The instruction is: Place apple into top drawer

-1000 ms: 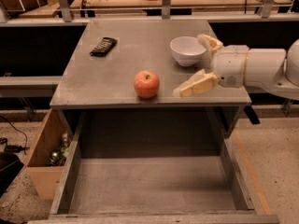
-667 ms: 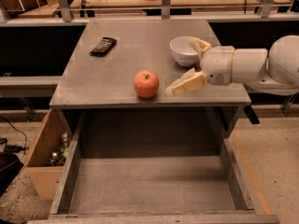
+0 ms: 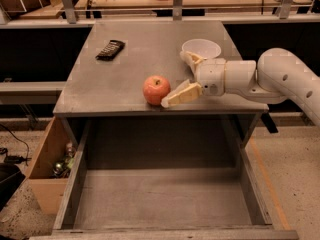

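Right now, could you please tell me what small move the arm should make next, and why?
Probably advance the open two-finger gripper slightly so the round red-orange apple sits between its fingers, then close. One finger lies beside the apple, the other near the white bowl; the wide grey drawer waits open.

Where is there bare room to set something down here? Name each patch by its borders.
The top drawer floor is bare wall to wall. On the cabinet top, free patches lie left of the apple in front of the black device, and between device and white bowl. The front right is crowded: the gripper, jaws open, sits between bowl and apple.
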You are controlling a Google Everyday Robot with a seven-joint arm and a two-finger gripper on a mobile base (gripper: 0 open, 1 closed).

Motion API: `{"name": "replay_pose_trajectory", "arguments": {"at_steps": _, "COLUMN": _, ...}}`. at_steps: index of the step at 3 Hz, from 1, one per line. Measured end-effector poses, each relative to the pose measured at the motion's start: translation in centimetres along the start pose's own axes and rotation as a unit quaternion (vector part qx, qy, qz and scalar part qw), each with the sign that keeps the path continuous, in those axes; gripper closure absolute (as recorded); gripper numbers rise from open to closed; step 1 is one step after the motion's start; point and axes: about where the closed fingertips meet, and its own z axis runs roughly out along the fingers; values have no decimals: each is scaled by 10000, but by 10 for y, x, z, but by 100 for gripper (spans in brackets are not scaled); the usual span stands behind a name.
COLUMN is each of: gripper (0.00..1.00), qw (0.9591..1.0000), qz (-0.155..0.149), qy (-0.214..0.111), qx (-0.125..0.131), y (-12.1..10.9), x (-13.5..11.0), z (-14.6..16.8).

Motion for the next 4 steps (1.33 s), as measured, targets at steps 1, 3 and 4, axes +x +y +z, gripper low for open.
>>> {"name": "replay_pose_trajectory", "arguments": {"at_steps": 1, "gripper": 0, "qw": 9998, "qz": -4, "qy": -31, "qx": -171, "y": 13, "x": 2, "z": 15}}
{"name": "replay_pose_trajectory", "arguments": {"at_steps": 3, "gripper": 39, "qw": 9983, "qz": 103, "qy": -226, "qx": -518, "y": 49, "x": 16, "z": 43}}
{"name": "replay_pose_trajectory", "arguments": {"at_steps": 4, "gripper": 64, "qw": 9971, "qz": 231, "qy": -325, "qx": -650, "y": 66, "x": 28, "z": 60}}
